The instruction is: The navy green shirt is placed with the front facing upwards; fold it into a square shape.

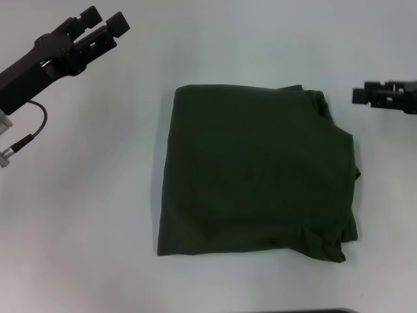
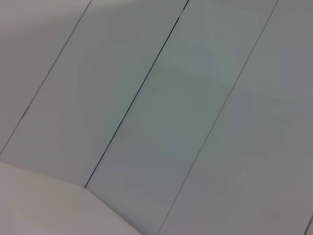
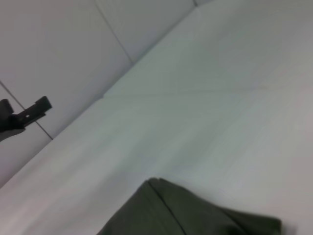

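Note:
The navy green shirt [image 1: 257, 176] lies folded into a rough square in the middle of the white table [image 1: 85, 215]. Its plain side faces up, with layered edges showing along its right side. My left gripper [image 1: 104, 21] hovers at the far left, well away from the shirt, open and holding nothing. My right gripper [image 1: 362, 94] hangs off the shirt's far right corner, apart from the cloth. The right wrist view catches one corner of the shirt [image 3: 186, 215] and, farther off, the left gripper [image 3: 24, 117]. The left wrist view shows no shirt.
A black cable [image 1: 32, 130] loops below the left arm. Pale wall panels with dark seams [image 2: 137, 93] fill the left wrist view, above a corner of the table [image 2: 44, 205]. A dark edge [image 1: 319, 311] shows at the table's near side.

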